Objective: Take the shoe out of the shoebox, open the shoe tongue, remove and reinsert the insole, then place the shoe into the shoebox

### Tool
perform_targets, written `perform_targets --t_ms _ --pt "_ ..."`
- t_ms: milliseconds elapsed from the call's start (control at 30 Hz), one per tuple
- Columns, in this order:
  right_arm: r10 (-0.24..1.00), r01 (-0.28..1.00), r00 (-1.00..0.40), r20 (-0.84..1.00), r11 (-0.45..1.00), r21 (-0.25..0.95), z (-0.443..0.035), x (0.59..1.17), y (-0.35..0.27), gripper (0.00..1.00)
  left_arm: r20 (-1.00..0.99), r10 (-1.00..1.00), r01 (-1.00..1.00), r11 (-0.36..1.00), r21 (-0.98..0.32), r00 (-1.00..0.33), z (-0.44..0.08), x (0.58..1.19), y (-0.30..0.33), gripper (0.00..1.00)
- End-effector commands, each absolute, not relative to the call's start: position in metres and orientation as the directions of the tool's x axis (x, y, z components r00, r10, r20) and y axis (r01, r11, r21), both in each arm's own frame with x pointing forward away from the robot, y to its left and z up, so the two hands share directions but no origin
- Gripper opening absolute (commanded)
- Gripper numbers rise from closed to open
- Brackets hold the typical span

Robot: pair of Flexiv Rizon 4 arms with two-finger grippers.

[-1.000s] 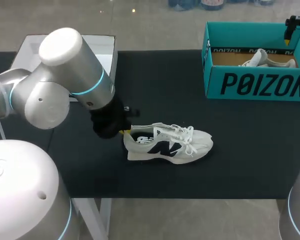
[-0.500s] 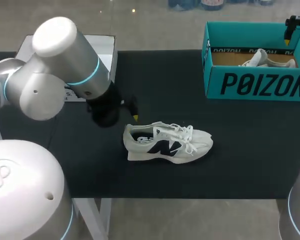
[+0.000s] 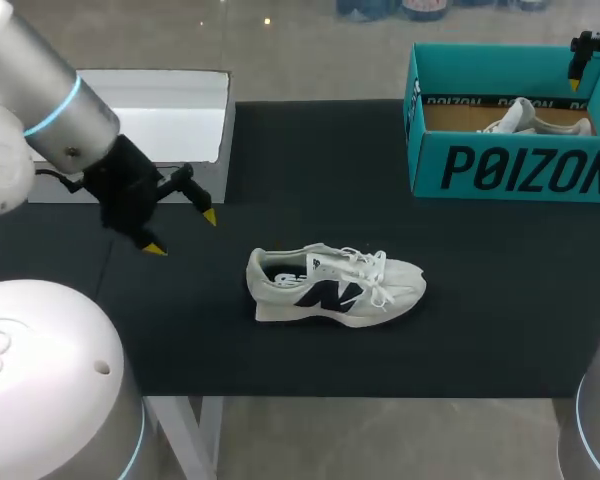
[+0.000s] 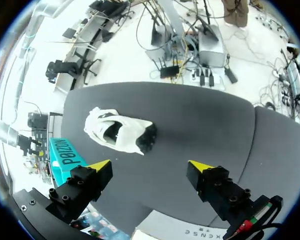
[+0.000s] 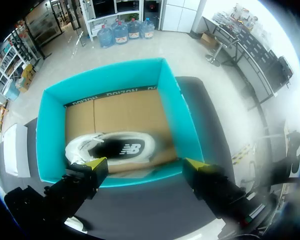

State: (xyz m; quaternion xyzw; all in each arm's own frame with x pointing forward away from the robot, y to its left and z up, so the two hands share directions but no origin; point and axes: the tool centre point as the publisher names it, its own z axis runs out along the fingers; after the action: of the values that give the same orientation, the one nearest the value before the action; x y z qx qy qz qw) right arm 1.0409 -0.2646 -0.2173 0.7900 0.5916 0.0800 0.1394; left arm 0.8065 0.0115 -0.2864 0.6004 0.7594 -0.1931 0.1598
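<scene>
White mesh and soft suede-like panels with a dark side mark make up the shoe [image 3: 335, 287], which stands upright on its sole near the middle of the black desk [image 3: 310, 170], heel toward my left arm and toe toward the right side. Its laces [image 3: 370, 268] lie in loose loops over the tongue, and whether the insole sits inside the dark opening is too small to tell. It should be light, with an upper that gives under a pinch, while the sole and heel cup look stiffer. My guess is that the heel collar or the rim of the opening offers the firmest hold, whereas the laces could snag a fingertip. The left tool [image 3: 180, 231] hangs above the desk beside the heel end, apart from the shoe, its fingers spread wide with nothing between them. In its own wrist view the shoe [image 4: 121, 132] lies ahead of the released tool [image 4: 150, 165]. A white tray [image 3: 170, 115] sits at the far left corner. The teal shoebox [image 3: 510, 170] stands at the far right, well apart from the shoe, with a second shoe [image 5: 112, 147] lying on its cardboard floor. The right tool [image 5: 145, 163] hovers over that box, fingers parted and empty.
</scene>
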Motion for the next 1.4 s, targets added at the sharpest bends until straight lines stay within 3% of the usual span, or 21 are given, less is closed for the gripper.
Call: perform_targets --t_ms 33,833,1067,1400 --pt "0.957 0.912 0.288 -0.039 -0.261 0.316 -0.218 1.041 -0.264 1.0 -0.533 0.817 0.975 0.201 -0.094 -0.22 -0.286 0.797 0.035 1.0" --pt "0.957 0.912 0.288 -0.039 -0.261 0.316 -0.218 1.041 -0.264 1.0 -0.533 0.817 0.975 0.201 -0.094 -0.22 -0.286 0.797 0.035 1.0" --pt "0.957 0.912 0.288 -0.039 -0.261 0.316 -0.218 1.041 -0.264 1.0 -0.688 0.612 0.919 0.213 -0.333 -0.391 -0.309 0.776 0.003 1.0" --pt "0.957 0.912 0.288 -0.039 -0.261 0.316 -0.218 1.041 -0.264 1.0 -0.694 0.383 0.788 0.196 -0.584 -0.609 -0.327 0.765 -0.014 1.0"
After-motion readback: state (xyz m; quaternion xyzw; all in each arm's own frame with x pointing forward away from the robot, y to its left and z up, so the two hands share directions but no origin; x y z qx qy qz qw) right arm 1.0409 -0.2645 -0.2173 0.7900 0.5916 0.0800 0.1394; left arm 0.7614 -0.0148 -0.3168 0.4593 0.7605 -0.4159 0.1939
